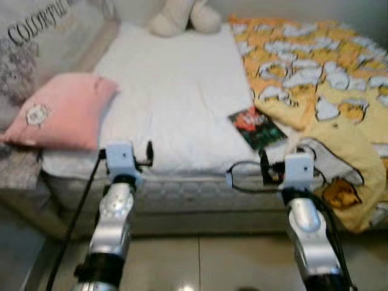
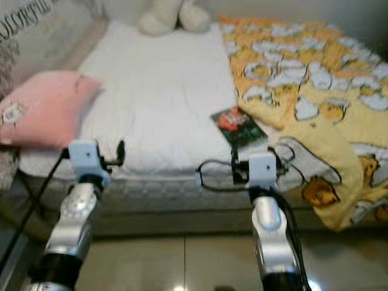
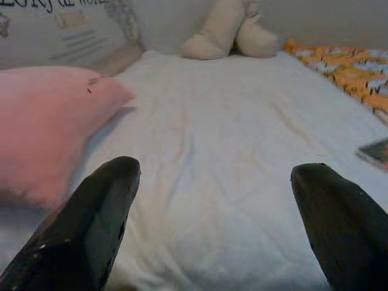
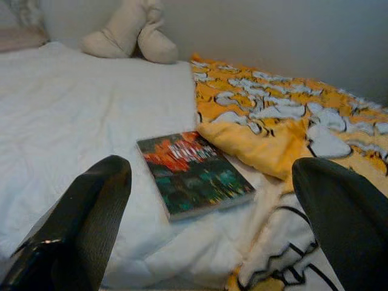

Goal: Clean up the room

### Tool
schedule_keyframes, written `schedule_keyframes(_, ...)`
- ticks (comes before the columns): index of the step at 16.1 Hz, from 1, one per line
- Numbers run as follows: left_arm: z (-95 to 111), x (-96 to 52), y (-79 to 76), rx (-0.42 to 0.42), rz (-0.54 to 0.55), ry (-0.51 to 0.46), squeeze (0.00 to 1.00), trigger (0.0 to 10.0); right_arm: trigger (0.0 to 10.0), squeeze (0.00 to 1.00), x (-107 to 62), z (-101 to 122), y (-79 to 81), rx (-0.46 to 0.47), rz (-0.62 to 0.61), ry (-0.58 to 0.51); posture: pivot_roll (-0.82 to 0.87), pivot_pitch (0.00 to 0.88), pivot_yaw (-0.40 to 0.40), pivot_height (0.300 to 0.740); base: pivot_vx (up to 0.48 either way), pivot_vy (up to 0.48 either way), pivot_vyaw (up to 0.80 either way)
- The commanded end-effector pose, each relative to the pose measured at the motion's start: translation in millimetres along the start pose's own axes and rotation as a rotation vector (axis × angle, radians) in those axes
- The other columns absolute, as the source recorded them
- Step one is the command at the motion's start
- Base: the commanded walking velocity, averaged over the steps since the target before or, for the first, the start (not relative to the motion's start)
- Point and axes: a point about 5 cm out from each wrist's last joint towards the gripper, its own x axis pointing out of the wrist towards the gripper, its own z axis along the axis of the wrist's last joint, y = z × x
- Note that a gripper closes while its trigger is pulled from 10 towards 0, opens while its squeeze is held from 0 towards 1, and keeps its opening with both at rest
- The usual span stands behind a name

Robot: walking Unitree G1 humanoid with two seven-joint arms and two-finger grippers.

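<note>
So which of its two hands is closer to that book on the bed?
The right. The right gripper hovers at the bed's edge just short of the book, fingers spread. The left gripper is off toward the pink pillow.

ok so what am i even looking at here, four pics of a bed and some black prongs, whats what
This is a humanoid robot standing at a bed. The two top pictures come from cameras in its head, looking down at its silver arms. The other two come from cameras on each wrist; the black prongs are that arm's fingers. The left end effector and the right end effector are both open and hold nothing. On the white sheet lie a pink pillow, a book with a dark, colourful cover, a yellow cartoon-print blanket, and a cream plush toy at the far end.
</note>
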Motion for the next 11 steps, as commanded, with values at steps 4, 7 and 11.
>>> schedule_keyframes(4, 3, -1.2, -28.2, -0.034, -0.116, -0.009, 1.00, 10.0, 10.0, 0.93, -2.9, -17, -7.5, -0.067, -0.026, 0.081, -0.19, 0.000, 0.079, 0.740, 0.000, -0.469, 0.00)
schedule_keyframes(7, 13, 0.4, -32.3, -0.046, -0.136, -0.083, 0.00, 10.0, 10.0, 0.00, -2.4, -17, -2.8, -0.057, 0.008, 0.078, -0.18, 0.000, 0.073, 0.740, 0.000, -0.312, 0.00)
schedule_keyframes(11, 8, 1.3, -31.8, -0.127, -0.127, -0.023, 0.00, 10.0, 10.0, 0.00, 2.3, -13, 6.6, -0.048, 0.047, 0.051, -0.18, 0.000, 0.076, 0.740, 0.336, 0.000, 0.00)
